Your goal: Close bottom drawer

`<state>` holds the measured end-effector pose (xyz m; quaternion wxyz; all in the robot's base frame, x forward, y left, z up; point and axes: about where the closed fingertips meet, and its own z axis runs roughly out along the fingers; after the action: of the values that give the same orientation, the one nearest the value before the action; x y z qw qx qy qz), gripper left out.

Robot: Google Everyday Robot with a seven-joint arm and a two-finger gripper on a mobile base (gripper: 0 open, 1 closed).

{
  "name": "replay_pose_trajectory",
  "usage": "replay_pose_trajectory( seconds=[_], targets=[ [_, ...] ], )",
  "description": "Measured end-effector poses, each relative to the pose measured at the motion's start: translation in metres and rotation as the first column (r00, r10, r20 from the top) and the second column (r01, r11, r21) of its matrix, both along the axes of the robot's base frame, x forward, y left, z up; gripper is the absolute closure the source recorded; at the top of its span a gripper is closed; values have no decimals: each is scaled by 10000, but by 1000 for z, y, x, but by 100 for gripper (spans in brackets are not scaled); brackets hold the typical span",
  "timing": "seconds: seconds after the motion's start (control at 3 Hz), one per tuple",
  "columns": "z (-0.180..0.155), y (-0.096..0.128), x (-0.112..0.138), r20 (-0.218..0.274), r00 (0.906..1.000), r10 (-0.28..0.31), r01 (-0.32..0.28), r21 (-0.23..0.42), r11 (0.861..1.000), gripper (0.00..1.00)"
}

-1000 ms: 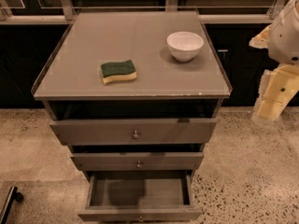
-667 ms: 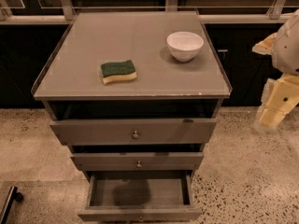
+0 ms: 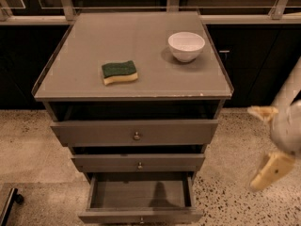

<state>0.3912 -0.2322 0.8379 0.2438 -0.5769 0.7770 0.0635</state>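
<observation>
My gripper (image 3: 267, 142) hangs off to the right of the cabinet (image 3: 89, 41), fingers (image 3: 273, 169) spread wide, holding nothing. The bottom drawer (image 3: 140, 197) sits pulled out, below and left of it. Its front runs side to side, so I'd push straight back.

- Bottom drawer (image 3: 141, 194), at the cabinet's (image 3: 131, 41) foot: front panel sliced by the lower edge, its knob (image 3: 141, 219) only just peeking in.
- Gripper (image 3: 257, 147), right of the cabinet at drawer height: smeared by blur, two cream prongs standing well apart, outlines soft.
- Pale post behind it: cut off by the right edge.
- Top drawer (image 3: 94, 133) and middle drawer (image 3: 103, 163): insides lost in shadow, contents impossible to tell.
- Black object (image 3: 8, 206), low left of the cabinet: clipped by the edge, can't say what it is.
</observation>
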Motion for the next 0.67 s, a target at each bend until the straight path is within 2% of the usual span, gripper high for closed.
replay_pose_trajectory(
  seconds=[0.33,0.67],
  targets=[
    [-99,10,-18,-554,9980,-320,398,1466,9884,0],
    [-186,25,-18,-980,9931,-638,837,2148,9731,0]
  ],
)
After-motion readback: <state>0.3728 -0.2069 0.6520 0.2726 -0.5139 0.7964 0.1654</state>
